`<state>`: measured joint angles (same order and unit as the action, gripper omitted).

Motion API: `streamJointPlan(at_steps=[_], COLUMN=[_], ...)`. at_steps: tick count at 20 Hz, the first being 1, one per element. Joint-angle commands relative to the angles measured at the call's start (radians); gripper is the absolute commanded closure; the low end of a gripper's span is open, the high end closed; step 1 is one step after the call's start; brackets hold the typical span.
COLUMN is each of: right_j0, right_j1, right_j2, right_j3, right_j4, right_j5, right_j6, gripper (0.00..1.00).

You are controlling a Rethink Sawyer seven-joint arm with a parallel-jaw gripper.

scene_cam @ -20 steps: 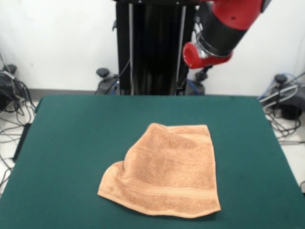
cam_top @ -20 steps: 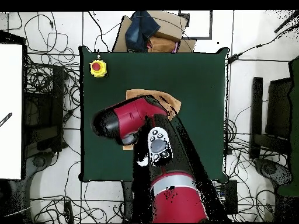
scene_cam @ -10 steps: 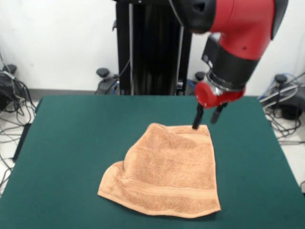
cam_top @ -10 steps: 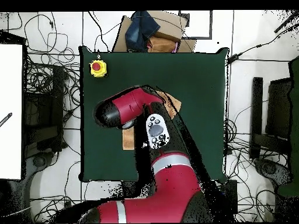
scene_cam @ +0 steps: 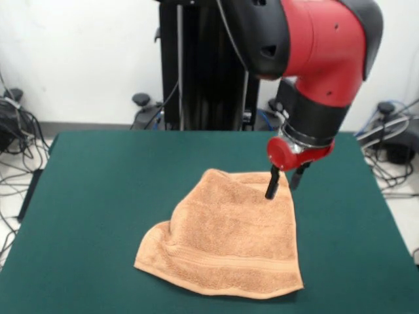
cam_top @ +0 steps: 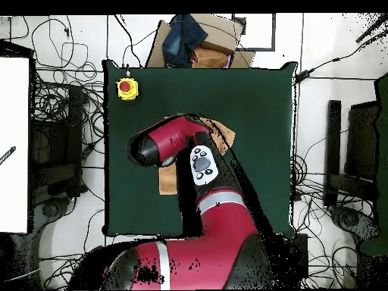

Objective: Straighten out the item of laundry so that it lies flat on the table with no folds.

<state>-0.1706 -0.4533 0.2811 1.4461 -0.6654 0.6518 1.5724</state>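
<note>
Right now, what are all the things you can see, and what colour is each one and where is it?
towel: one, peach-orange, rumpled on the table's middle, one corner folded in
table: one, dark green top, under the towel
button box: one, yellow with a red button, on a table corner in the overhead view
cardboard box: one, brown with dark blue cloth on it, off the table's far edge in the overhead view
cables: many, black and grey, on the white floor around the table
pedestal: one, black, behind the table
arm: one, red and black, above the towel
gripper: one, black fingers, open, at the towel's far corner in the front view
</note>
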Motion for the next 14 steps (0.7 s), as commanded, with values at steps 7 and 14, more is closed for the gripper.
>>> streamJointPlan(at_steps=[7,14], right_j0=[0.026,0.032], right_j1=[0.226,0.205], right_j2=[-0.047,-0.061], right_j3=[-0.126,-0.103], right_j4=[-0.237,-0.26], right_j5=[-0.146,-0.153], right_j6=[-0.019,0.009], gripper=[0.0,0.0])
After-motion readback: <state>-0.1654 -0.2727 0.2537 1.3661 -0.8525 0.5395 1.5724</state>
